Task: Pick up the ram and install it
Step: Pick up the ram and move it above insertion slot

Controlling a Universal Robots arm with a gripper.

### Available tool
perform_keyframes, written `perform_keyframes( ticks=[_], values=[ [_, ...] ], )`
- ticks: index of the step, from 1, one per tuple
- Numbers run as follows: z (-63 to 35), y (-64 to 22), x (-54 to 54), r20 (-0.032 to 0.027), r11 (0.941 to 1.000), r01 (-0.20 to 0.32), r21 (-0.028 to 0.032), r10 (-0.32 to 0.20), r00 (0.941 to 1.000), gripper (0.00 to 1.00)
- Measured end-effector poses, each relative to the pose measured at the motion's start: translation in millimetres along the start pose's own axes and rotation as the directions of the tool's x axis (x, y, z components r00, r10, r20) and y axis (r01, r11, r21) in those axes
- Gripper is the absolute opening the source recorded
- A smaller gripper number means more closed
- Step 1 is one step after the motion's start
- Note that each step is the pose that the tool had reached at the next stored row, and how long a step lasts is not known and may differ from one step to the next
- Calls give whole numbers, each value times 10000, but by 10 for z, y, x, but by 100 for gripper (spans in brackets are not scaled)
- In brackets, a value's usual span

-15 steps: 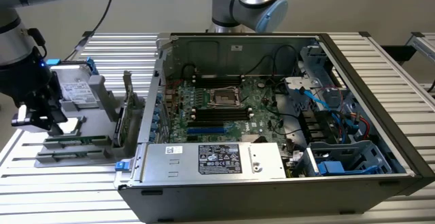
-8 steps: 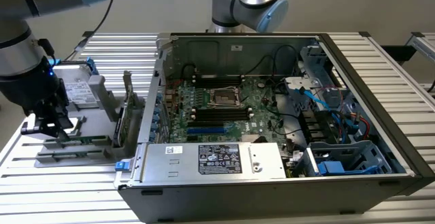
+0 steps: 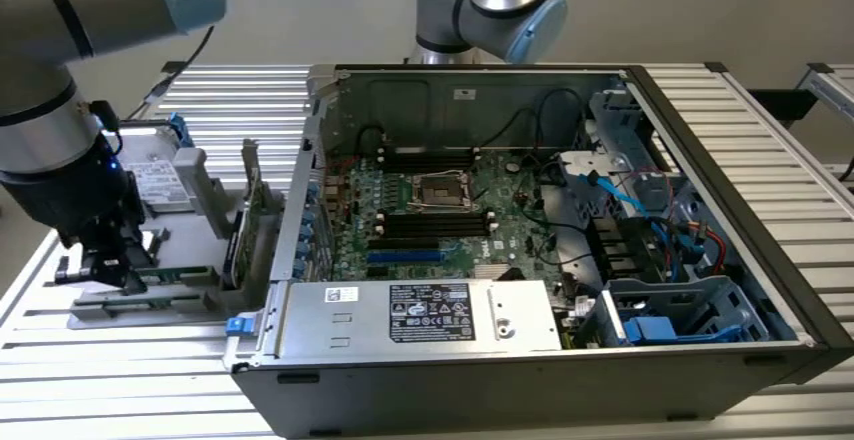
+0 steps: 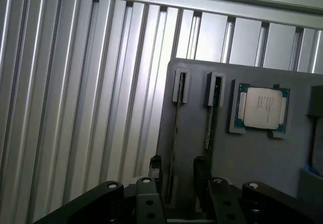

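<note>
Two thin green sticks stand on edge in a grey holder (image 4: 252, 163), each seated in its own narrow groove, side by side and parallel. Note the ram (image 4: 175, 133) as the one farther from the square processor chip (image 4: 263, 108); the second stick (image 4: 209, 118) sits between the ram and that chip.

Your claw (image 4: 176, 179) is spread. Its two dark fingers (image 4: 155, 169) stand apart with a clear gap, and the ram's near end runs into that gap, so the ram lies directly below and ahead of the claw, straddled but, as far as you can judge, not pinched. Long axis: the ram stretches straight away from the claw, and the fingers sit one on each flat face, across its thin dimension. Watch the far finger: it sits close beside the line of the second stick, and contact there cannot be ruled out or confirmed.

From the exterior view, the claw (image 3: 114, 260) hangs low over the holder (image 3: 154, 305) on the ribbed metal desk (image 3: 134, 380), at that view's left. The open computer case (image 3: 534, 380) stands just beside the holder toward the right, with the black memory slots (image 3: 434, 222) on its board well apart from the claw. Nothing is lifted yet.
</note>
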State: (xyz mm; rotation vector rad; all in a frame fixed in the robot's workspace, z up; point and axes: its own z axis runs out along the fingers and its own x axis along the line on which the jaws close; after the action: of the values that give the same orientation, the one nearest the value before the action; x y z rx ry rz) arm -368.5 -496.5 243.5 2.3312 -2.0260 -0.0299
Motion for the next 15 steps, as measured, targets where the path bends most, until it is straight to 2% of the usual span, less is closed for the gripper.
perform_keyframes(
  ticks=[10, 15],
  values=[
    [183, -6, 23, 3, 10000, -44, -1, 44, 10000, 39],
    [274, -11, 21, 23, 9990, -438, -9, 438, 9990, 39]
  ],
)
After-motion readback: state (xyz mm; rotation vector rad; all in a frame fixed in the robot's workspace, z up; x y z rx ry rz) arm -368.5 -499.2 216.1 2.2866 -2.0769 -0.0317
